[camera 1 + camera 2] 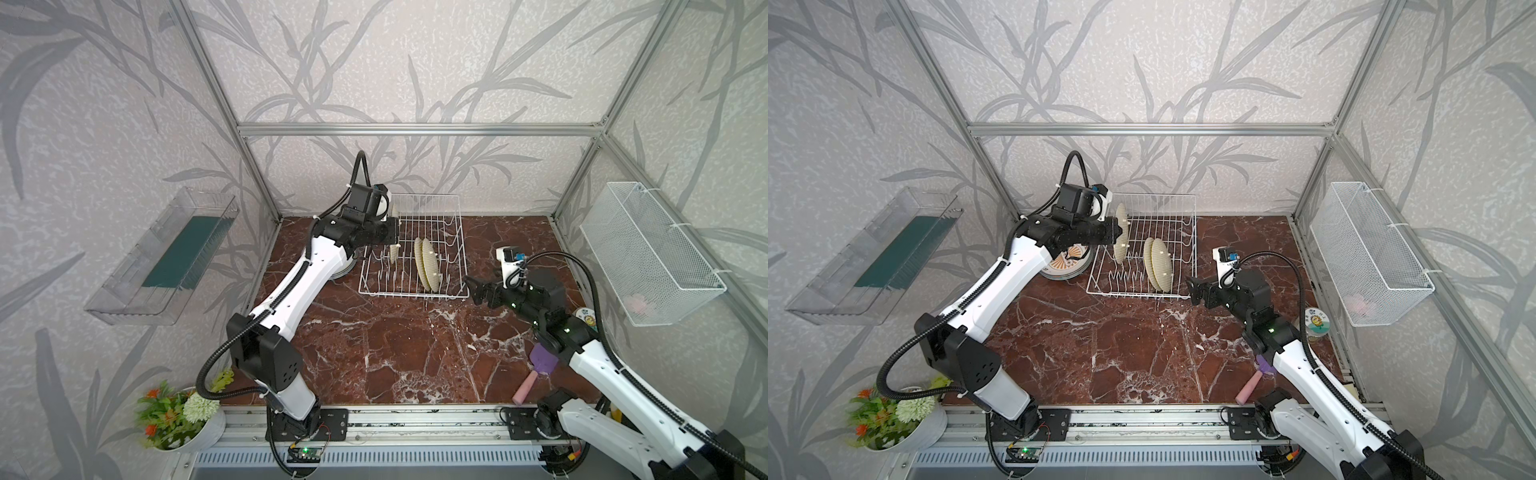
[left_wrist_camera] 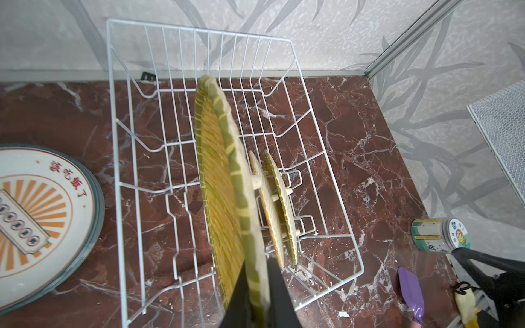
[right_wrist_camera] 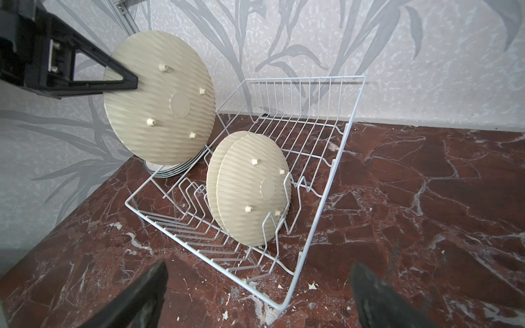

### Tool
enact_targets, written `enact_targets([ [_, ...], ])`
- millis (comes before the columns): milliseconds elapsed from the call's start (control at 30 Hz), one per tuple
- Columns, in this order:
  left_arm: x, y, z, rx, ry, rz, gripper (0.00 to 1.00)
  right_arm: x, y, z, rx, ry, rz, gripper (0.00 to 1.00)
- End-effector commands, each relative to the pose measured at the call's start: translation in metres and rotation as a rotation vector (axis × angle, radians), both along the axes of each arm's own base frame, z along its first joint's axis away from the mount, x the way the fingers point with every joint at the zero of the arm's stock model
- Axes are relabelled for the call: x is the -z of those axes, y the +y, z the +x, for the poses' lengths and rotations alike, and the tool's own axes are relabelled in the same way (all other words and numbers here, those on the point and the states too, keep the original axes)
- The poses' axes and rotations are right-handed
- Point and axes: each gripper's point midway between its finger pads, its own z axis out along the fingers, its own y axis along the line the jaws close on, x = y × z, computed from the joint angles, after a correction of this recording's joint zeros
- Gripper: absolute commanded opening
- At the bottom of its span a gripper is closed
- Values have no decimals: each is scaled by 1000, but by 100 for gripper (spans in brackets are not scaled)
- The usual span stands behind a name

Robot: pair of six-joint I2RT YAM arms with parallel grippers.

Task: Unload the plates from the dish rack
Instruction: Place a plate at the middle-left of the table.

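Note:
The white wire dish rack (image 1: 411,296) (image 1: 1133,295) (image 2: 116,159) (image 3: 321,198) stands at the back of the marble table. Two yellow woven plates (image 1: 428,264) (image 1: 1158,266) (image 2: 279,204) (image 3: 250,193) stand upright in its tines. My left gripper (image 2: 258,265) (image 1: 1117,232) is shut on the rim of another yellow plate (image 2: 218,170) (image 3: 159,113) (image 1: 1120,254), held upright above the rack's left side. A stack of white sunburst plates (image 1: 1073,259) (image 2: 37,210) (image 3: 167,170) lies left of the rack, partly under my left arm. My right gripper (image 1: 473,289) (image 1: 1196,291) (image 3: 260,267) is open and empty by the rack's front right corner.
A clear tray (image 1: 166,257) hangs on the left wall and a mesh basket (image 1: 648,253) on the right wall. A small printed tin (image 1: 1315,324) (image 2: 440,234) and a purple scoop with a pink handle (image 1: 540,365) lie under my right arm. A flower pot (image 1: 178,415) sits at the front left.

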Motion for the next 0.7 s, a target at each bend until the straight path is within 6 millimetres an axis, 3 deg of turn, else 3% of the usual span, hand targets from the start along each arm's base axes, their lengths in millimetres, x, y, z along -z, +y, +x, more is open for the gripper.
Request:
enact_targets([
  [0,-50,7,-5,70,-197,71,0,-21,0,4,32,35,40,99],
  [300,-74,13,-17,186,-412,228,0,-64,8,22,50,93,180,99],
  [667,-70,-16,-56,479,-689,407,0,-90,16,51,59,185,345,99],
])
